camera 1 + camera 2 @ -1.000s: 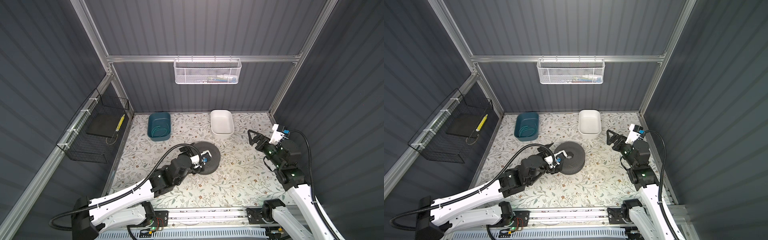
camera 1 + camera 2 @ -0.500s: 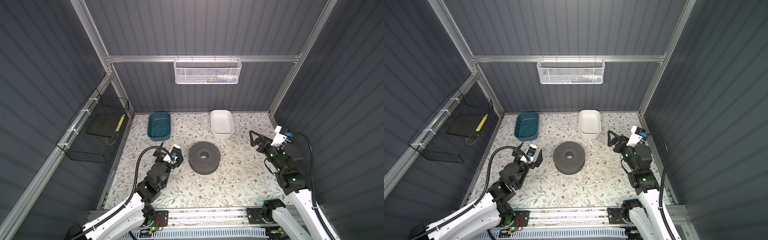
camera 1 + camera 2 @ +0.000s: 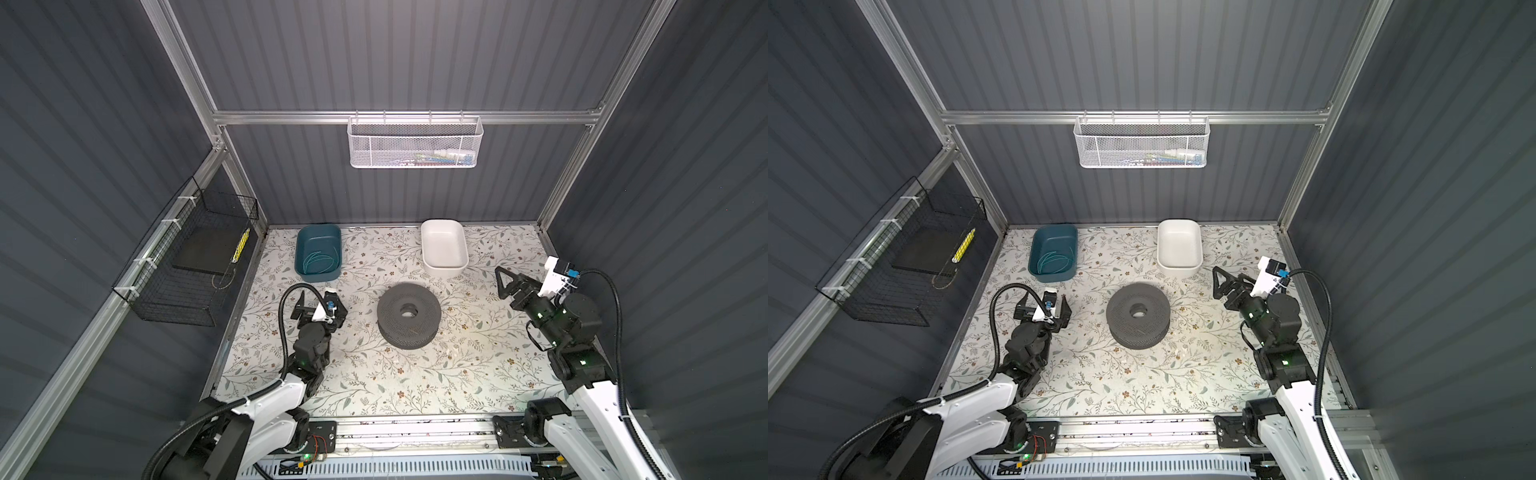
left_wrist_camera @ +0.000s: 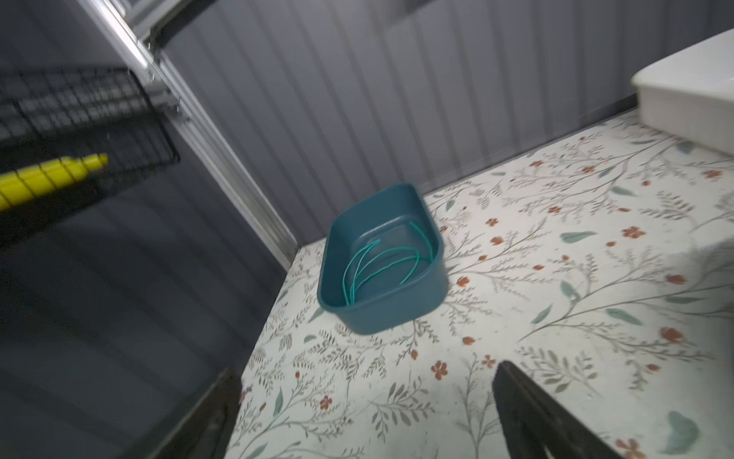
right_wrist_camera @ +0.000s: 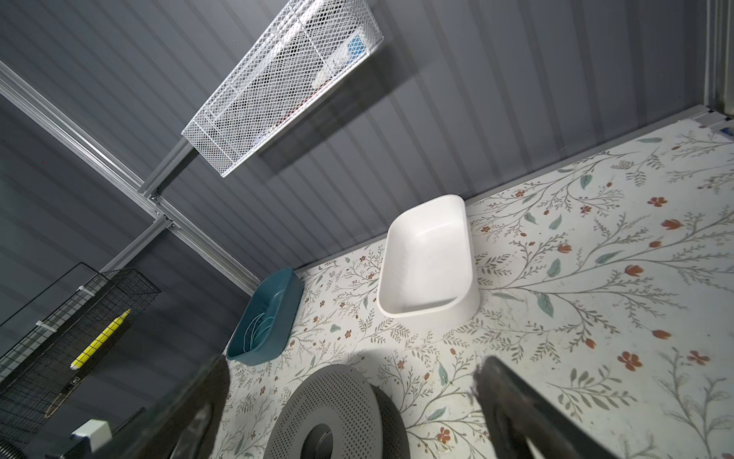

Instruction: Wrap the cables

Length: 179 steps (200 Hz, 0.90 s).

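The cables (image 3: 223,279): a teal-green one lies coiled in the teal bin, and there is a very thin yellowish loop hanging at the near end of the black wire basket (image 3: 166,291) on the left wall, below a yellow stick (image 3: 241,245). It is too fine to confirm more. The loop is off the tabletop (image 3: 374,374) and well apart from both claws.

The left claw (image 3: 321,306) has its jaws spread wide and holds nothing. It is raised over the tabletop's left side, the nearer of the two to the basket, and is aimed at the teal bin (image 3: 318,272). The right claw (image 3: 503,283) is likewise wide and holds nothing. It is near the right edge, facing the white bin and the back wall.

Both top views show the loop (image 3: 945,283). The left wrist view shows only the stick (image 4: 51,179), blurred behind mesh, and a teal-green wire (image 4: 377,262) coiled in the bin. Of the two wrist views, only the right takes in the spool (image 5: 329,401) and all of the white bin (image 5: 429,258).
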Motion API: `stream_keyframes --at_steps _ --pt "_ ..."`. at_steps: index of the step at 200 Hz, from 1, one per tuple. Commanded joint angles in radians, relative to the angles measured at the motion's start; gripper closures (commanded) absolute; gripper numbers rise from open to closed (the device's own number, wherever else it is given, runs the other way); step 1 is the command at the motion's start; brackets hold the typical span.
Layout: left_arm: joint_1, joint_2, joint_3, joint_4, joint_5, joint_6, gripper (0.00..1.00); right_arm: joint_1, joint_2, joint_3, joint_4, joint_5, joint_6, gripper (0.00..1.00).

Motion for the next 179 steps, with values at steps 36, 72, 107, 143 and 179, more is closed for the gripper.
stream_keyframes --at_steps 36,72,107,143,179 --pt "0.202 0.367 0.016 0.346 0.215 -0.275 0.01 0.009 -0.011 -0.025 0.039 0.005 -0.061 0.01" --pt "0.243 0.661 0.047 0.556 0.235 -0.302 0.01 0.011 -0.006 -0.032 0.049 0.015 -0.077 0.01" --pt "0.242 0.606 0.185 0.224 0.251 -0.299 0.0 0.012 0.025 -0.034 0.059 0.011 -0.091 0.01" --pt "0.259 0.603 0.275 0.048 0.263 -0.315 0.01 0.012 0.055 -0.039 0.053 0.069 -0.143 0.01" --pt "0.261 0.602 0.273 0.049 0.263 -0.316 0.01 0.012 0.073 -0.129 0.098 0.271 -0.321 0.01"
